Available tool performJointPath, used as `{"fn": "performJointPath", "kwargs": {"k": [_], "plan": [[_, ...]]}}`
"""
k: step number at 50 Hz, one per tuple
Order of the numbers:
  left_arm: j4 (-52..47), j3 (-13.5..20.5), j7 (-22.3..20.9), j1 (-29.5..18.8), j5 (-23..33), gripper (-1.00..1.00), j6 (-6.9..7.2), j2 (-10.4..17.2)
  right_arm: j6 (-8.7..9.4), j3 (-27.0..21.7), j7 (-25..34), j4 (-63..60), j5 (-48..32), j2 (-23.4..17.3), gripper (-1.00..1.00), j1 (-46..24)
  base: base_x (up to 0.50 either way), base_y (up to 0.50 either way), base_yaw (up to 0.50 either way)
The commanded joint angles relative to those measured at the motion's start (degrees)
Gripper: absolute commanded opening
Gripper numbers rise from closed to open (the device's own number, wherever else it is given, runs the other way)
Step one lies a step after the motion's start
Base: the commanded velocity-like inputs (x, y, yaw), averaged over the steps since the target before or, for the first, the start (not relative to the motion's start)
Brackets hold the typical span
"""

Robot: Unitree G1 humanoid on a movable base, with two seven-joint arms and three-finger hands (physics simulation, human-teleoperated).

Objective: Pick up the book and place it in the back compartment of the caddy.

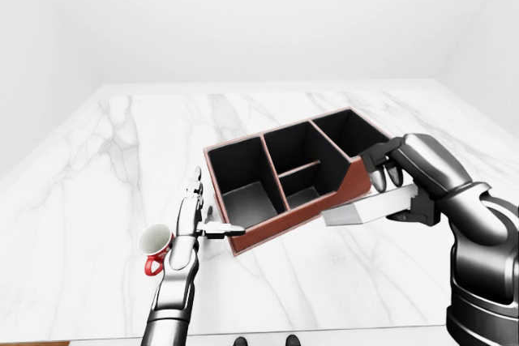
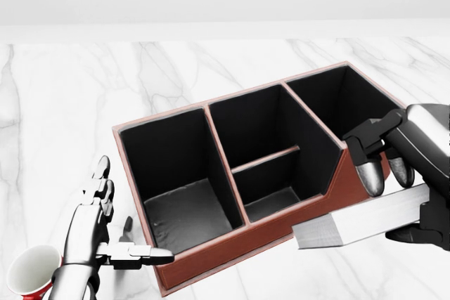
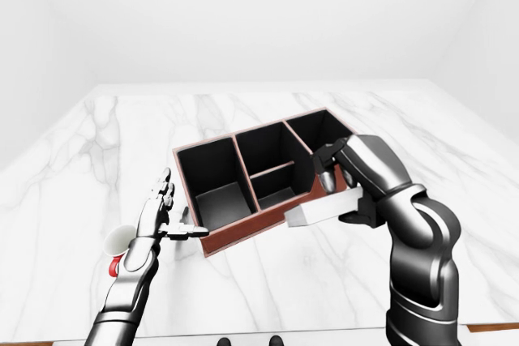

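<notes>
The brown caddy [image 2: 232, 249], black inside, lies at an angle across the middle of the head view, with several open compartments. My right hand [image 2: 390, 205] is shut on a grey-white book [image 2: 344, 226], held flat and raised at the caddy's lower right wall, its left end overlapping that wall. The fingers [image 2: 373, 177] press on top and the thumb sits underneath. My left hand [image 2: 125, 224] is open at the lower left, its thumb pointing at the caddy's near-left corner; whether it touches I cannot tell.
A red mug [image 2: 28, 272] with a white inside stands at the bottom left, beside my left wrist. The white marble table [image 2: 70, 103] stretches around the caddy to a pale wall at the top.
</notes>
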Motion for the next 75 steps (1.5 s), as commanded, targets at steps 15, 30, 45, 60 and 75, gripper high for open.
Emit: {"fn": "performJointPath", "kwargs": {"k": [15, 30, 45, 60, 75], "plan": [[0.1, 0.1, 0.0, -0.2, -0.1, 1.0, 0.06, 0.1, 0.0, 3.5, 0.0, -2.4, -0.3, 1.3, -1.0, -4.1, 0.0, 0.0, 0.0], [-0.1, 0.2, -0.1, -0.2, -0.2, 1.0, 0.28, 0.1, 0.0, 6.2, 0.0, -0.2, -1.5, 1.6, -1.0, -8.4, 0.0, 0.0, 0.0], [-0.1, 0.2, -0.1, -0.2, -0.2, 1.0, 0.32, 0.1, 0.0, 7.9, 0.0, 2.8, -2.7, 1.4, -1.0, -12.5, 0.0, 0.0, 0.0], [0.2, 0.3, -0.1, -0.3, -0.3, 1.0, 0.11, 0.2, 0.0, 8.8, 0.0, 6.7, -4.5, 1.4, -1.0, -14.4, 0.0, 0.0, 0.0], [-0.5, 0.3, -0.1, -0.1, -0.3, 1.0, 0.55, 0.2, 0.0, 9.8, -1.5, 9.2, -5.6, 1.9, -1.0, -15.5, 0.0, 0.0, 0.0]]}}
